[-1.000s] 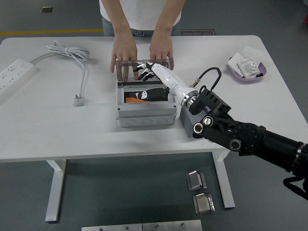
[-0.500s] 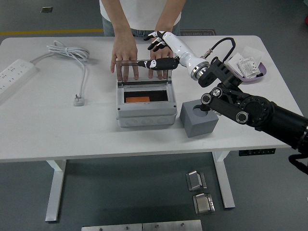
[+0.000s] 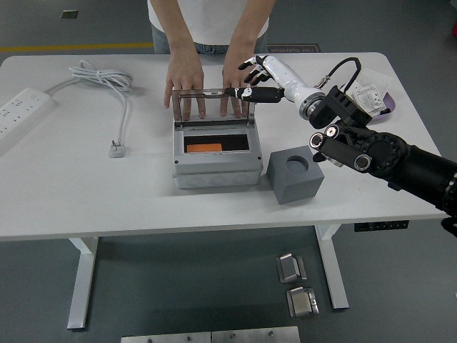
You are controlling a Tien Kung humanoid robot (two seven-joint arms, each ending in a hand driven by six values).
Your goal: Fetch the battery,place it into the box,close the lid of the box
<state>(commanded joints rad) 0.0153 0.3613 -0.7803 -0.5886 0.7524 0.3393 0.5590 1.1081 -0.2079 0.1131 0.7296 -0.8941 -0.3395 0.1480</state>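
A grey box (image 3: 216, 157) stands on the white table (image 3: 86, 193) with its clear lid (image 3: 213, 106) raised upright at the back. An orange battery (image 3: 204, 148) lies inside the box. My right hand (image 3: 258, 80) is open and empty, fingers spread, just right of the lid's top right corner, thumb pointing at it. A person's two hands (image 3: 184, 78) rest behind the lid and hold it. My left arm is out of view.
A grey block with a round hole (image 3: 295, 174) stands right of the box. A purple dish with packets (image 3: 369, 101) is at the back right. A white power strip (image 3: 20, 108) and coiled cable (image 3: 103, 78) lie at the left.
My right hand has lifted out of the box, leaving the orange battery inside, and moved back and right to the lid's top corner. The person's hands stay behind the lid.
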